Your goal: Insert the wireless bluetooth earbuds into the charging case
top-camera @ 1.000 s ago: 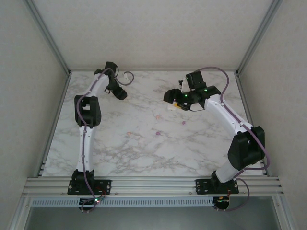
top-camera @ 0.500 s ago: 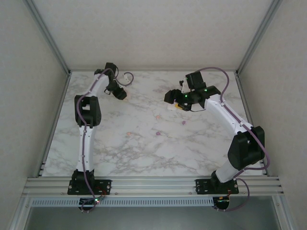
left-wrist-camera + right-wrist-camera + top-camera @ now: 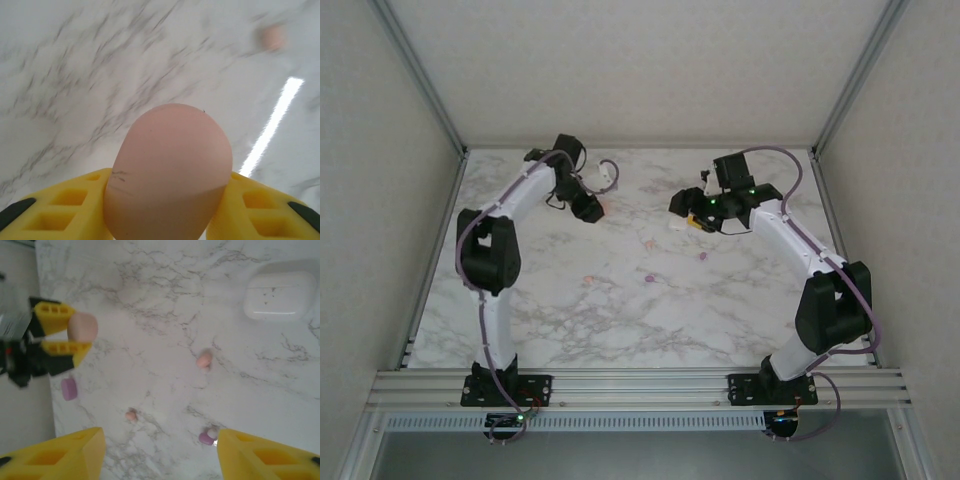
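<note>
Where your left gripper (image 3: 168,177) reaches over the far middle of the marble table (image 3: 740,320), its 2 yellow fingers (image 3: 60,210) are clamped on the sides of the pink charging case (image 3: 167,150). The case sticks out between them, rounded end first, and the marble behind it is blurred.

Your right gripper (image 3: 160,437) hangs across from it, fingers spread wide with nothing between them. From the right wrist you can see a white charging case (image 3: 279,295), lid down, lying flat on the table at the upper right.

The earbuds you can see lie loose on the marble:
- 1 pink earbud (image 3: 204,360) lies near the middle of that view, well apart from the white case.
- A second pink earbud (image 3: 131,415) lies lower left of it.
- A purple earbud (image 3: 206,437) with a white tip shows at the edge of the finger on the right of that view.

A rounded purple piece (image 3: 69,388) lies below the left gripper in that view. You cannot tell from here whether it is an earbud or a case.
</note>
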`<action>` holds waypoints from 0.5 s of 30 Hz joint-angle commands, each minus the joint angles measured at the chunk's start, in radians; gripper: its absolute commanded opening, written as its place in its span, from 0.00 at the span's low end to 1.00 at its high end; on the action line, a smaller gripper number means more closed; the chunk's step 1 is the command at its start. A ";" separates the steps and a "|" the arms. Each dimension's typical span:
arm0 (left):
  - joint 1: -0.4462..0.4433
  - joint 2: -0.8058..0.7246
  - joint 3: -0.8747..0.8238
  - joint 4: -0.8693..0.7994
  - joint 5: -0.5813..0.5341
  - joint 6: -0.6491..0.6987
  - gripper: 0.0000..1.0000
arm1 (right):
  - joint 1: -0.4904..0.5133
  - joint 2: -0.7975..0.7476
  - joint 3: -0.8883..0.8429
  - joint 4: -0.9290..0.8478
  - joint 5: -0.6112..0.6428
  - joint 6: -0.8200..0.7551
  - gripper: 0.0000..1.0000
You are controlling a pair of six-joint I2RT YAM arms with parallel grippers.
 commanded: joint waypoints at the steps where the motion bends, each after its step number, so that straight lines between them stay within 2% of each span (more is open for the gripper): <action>1: -0.062 -0.132 -0.074 0.053 0.096 -0.045 0.34 | -0.026 -0.013 -0.027 0.094 -0.114 0.028 0.57; 8: -0.183 -0.294 -0.123 0.114 0.198 -0.113 0.34 | -0.036 -0.027 -0.041 0.213 -0.311 0.059 0.52; 15: -0.219 -0.309 -0.097 0.097 0.182 -0.121 0.34 | -0.037 -0.059 -0.033 0.280 -0.408 0.094 0.53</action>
